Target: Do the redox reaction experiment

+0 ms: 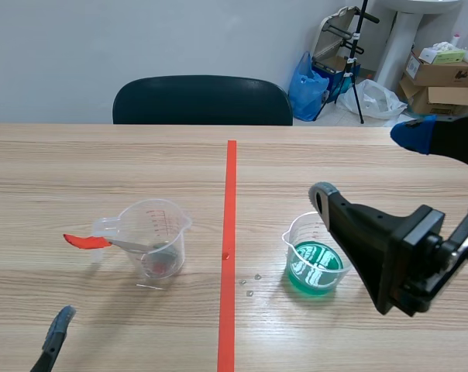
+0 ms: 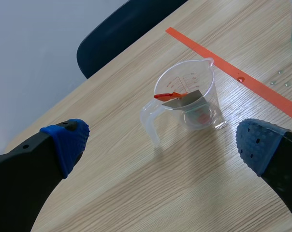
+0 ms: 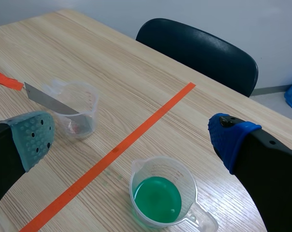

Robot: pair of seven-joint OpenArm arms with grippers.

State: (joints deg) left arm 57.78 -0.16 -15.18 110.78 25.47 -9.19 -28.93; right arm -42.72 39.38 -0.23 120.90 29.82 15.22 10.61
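Wooden table (image 1: 102, 170) bears clear jug (image 1: 155, 236); green-filled beaker (image 1: 314, 263).

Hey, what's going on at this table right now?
Nothing is being held yet. Both grippers are open. The right gripper hangs above the cup of green liquid, right of the tape line. The left gripper sits back from the clear measuring cup on the other side. A red-handled spatula rests in that cup, handle out over the rim.
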